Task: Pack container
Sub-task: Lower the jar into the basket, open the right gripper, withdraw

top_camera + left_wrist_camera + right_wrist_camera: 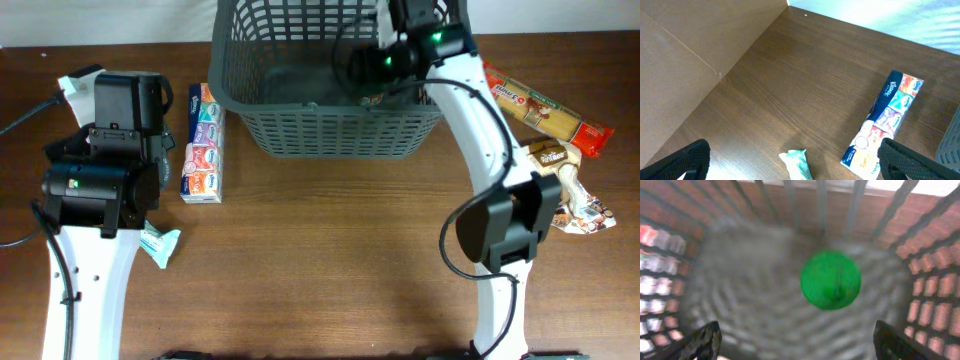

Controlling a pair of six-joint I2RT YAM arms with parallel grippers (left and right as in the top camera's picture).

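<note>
Left gripper: fingers spread wide, empty, over the table.
Kleenex multipack: unpacked, just left of the basket.
Container: far centre, green-lidded jar inside.
Right gripper: open, empty, above the jar.
Remaining: probably most items, including the long food packet.

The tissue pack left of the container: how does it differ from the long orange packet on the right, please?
The tissue pack is blue with bright panels; the orange packet is orange-red with a pale middle. The tissue pack lies straight along the container's left side; the orange packet lies diagonally. Both are long, narrow and lie outside the container.
</note>
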